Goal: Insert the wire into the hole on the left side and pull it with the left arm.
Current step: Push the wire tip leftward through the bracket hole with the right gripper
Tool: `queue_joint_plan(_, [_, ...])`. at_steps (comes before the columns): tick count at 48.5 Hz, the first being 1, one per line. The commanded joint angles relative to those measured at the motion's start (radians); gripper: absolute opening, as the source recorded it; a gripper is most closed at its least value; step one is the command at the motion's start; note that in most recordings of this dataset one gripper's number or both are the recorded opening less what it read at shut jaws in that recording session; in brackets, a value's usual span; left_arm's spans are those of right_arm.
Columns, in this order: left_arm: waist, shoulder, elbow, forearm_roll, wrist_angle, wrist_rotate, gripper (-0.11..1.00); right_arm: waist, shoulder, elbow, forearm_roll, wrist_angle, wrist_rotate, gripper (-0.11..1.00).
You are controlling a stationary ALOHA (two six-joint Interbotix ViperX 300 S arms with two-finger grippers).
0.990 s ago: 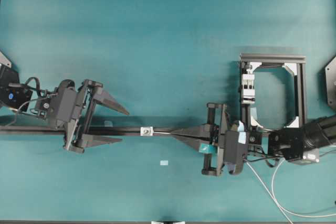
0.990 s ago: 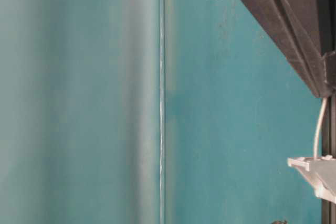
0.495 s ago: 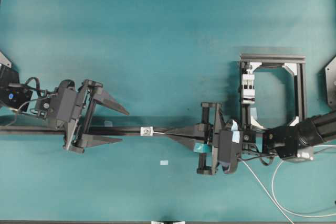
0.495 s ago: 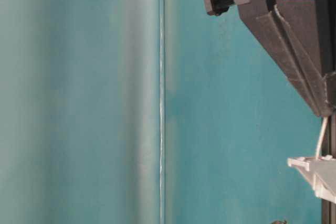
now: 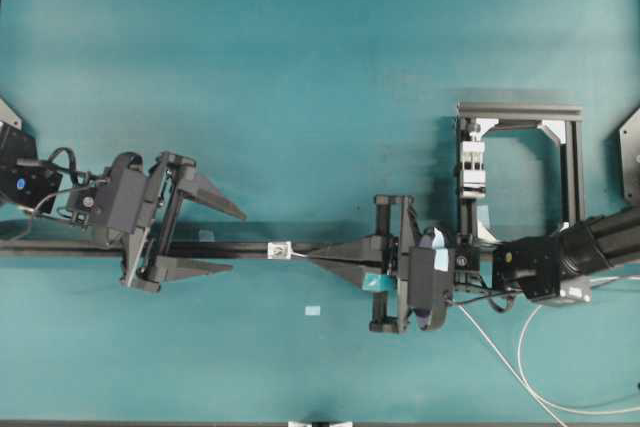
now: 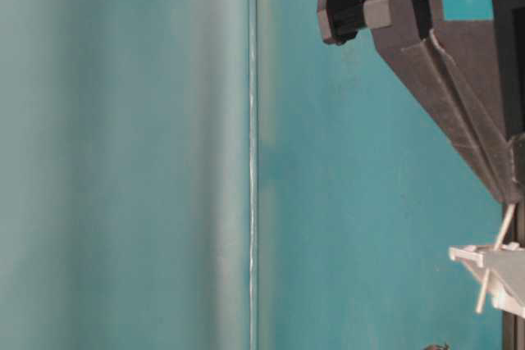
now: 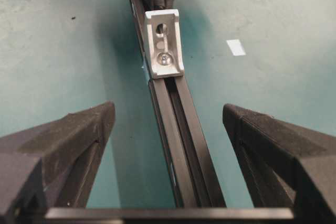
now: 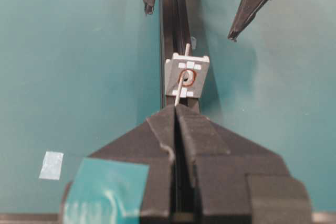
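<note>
Overhead: teal tabletop [image 5: 300, 67], black rail [image 5: 240, 249] running left-right; left gripper [image 5: 232, 240] spread, straddling the rail; right gripper [image 5: 318, 257] clamped on the wire [image 5: 298, 255], axis along the rail, tip at the bracket [image 5: 280, 250]. Table-level: wire [image 6: 492, 268] crosses the bracket [image 6: 492, 272] slightly tilted. Left wrist: hole [image 7: 160, 28] faces the camera. Right wrist: wire [image 8: 183, 74] passes through the hole [image 8: 186, 76], tip pointing toward the left fingers [image 8: 254, 1].
</note>
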Motion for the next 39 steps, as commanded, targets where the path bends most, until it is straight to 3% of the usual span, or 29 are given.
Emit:
queue_joint_plan(1, [0.002,-0.011,-0.008,0.002,-0.005,0.0,0.61,-0.018,-0.014,-0.014,-0.008,-0.003,-0.003,0.05])
queue_joint_plan(39, [0.002,-0.011,-0.012,0.003,-0.005,0.0,0.6,-0.049,-0.014,-0.032,-0.071,-0.003,-0.003,0.05])
